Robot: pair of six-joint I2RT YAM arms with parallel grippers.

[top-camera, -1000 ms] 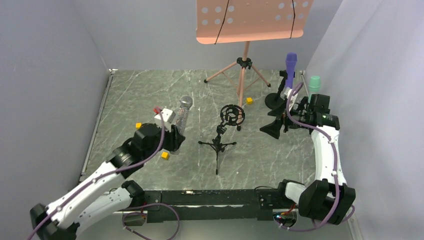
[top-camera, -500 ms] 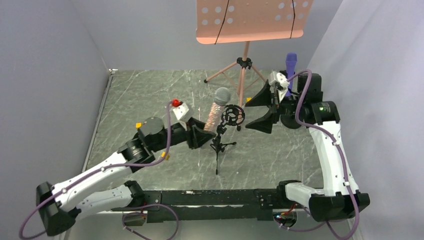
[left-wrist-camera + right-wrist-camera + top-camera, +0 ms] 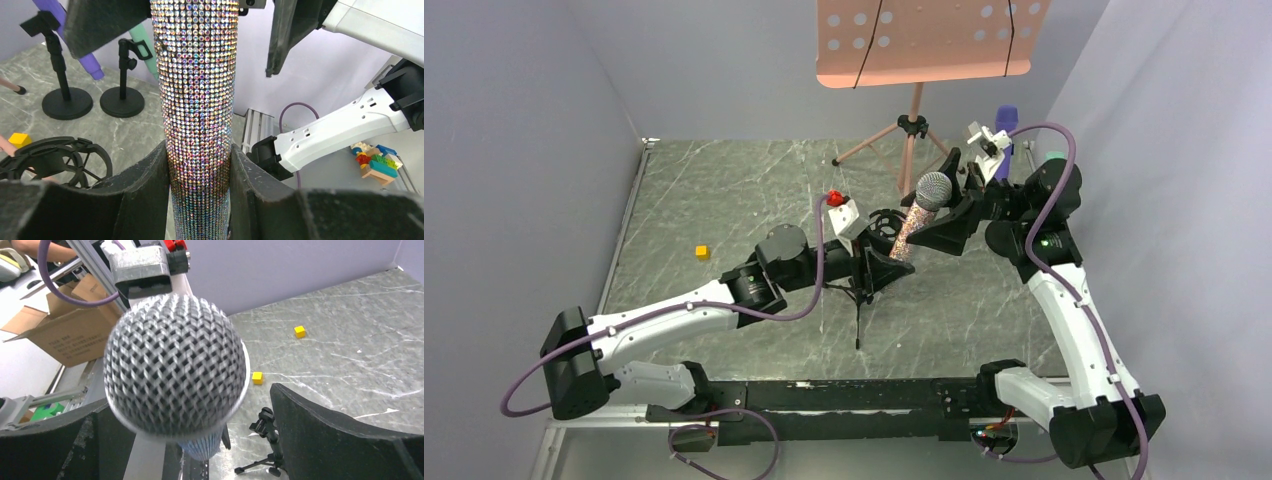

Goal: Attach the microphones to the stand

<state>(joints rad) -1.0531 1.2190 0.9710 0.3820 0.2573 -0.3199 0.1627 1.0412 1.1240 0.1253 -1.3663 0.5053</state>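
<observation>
My left gripper (image 3: 892, 258) is shut on the lower body of the glittery pinkish-brown microphone (image 3: 911, 222) and holds it tilted above the small black tripod stand (image 3: 859, 295) with its ring mount (image 3: 882, 222). In the left wrist view the fingers (image 3: 145, 185) clamp the glittery body (image 3: 197, 100). My right gripper (image 3: 942, 200) is open, its jaws either side of the silver mesh head (image 3: 175, 370). The purple microphone (image 3: 1005, 122) stands in a round-base stand at the back right. The mint-green microphone (image 3: 142, 47) sits in a second stand, mostly hidden behind my right arm in the top view.
A pink music stand (image 3: 924, 40) on tripod legs (image 3: 911, 140) stands at the back centre. A yellow cube (image 3: 702, 252) lies at the left; two cubes (image 3: 257, 377) show in the right wrist view. Grey walls enclose the marble table (image 3: 724, 190).
My left arm has carried the glittery microphone to the right, over the tripod stand. My right gripper has swung left from the round-base stands and now straddles the mesh head.
</observation>
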